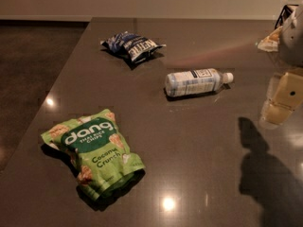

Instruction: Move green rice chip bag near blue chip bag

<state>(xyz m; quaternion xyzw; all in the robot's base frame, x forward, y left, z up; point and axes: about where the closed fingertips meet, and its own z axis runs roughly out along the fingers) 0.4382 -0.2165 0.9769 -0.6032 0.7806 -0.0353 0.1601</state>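
Observation:
The green rice chip bag [94, 150] lies flat on the dark table [199, 141] at the front left, its "dang" lettering facing up. The blue chip bag [132, 45] lies crumpled at the back of the table, left of centre. My gripper [282, 100], pale cream, hangs over the right edge of the table, far to the right of both bags and touching neither. Nothing shows in it. Part of the grey arm [293, 34] sits above it at the right border.
A clear plastic bottle [196, 82] with a white label lies on its side between the blue bag and my gripper. The pale shape at the back right is one of my gripper's fingers. The table's left edge [57, 86] runs diagonally beside dark floor.

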